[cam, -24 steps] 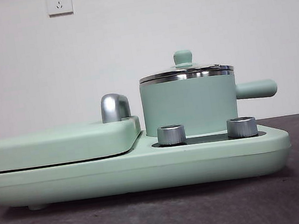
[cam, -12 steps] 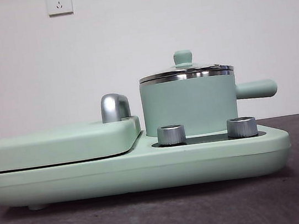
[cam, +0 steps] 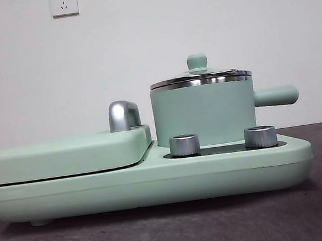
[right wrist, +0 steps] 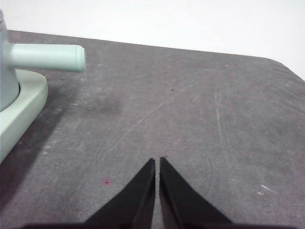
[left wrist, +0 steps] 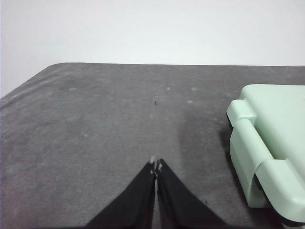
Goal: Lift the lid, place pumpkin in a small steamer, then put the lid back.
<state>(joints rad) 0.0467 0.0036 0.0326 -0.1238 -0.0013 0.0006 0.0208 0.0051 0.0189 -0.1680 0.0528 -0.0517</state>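
The small steamer (cam: 204,113) stands on the right half of the mint-green appliance base (cam: 146,185), its stubby handle (cam: 274,96) pointing right. The lid (cam: 199,77) rests on the pot, its mint-green knob up. The pumpkin is out of view. My left gripper (left wrist: 156,166) is shut over bare grey table, beside the base's left end (left wrist: 267,143). My right gripper (right wrist: 157,161) is shut over bare table, to the right of the steamer's handle (right wrist: 47,57). Neither gripper shows in the front view.
A flat mint-green griddle cover (cam: 64,155) with a steel handle (cam: 123,115) fills the base's left half. Two steel knobs (cam: 184,145) (cam: 260,136) sit in front of the pot. A white wall with sockets (cam: 63,2) stands behind. The table (right wrist: 190,109) is dark grey.
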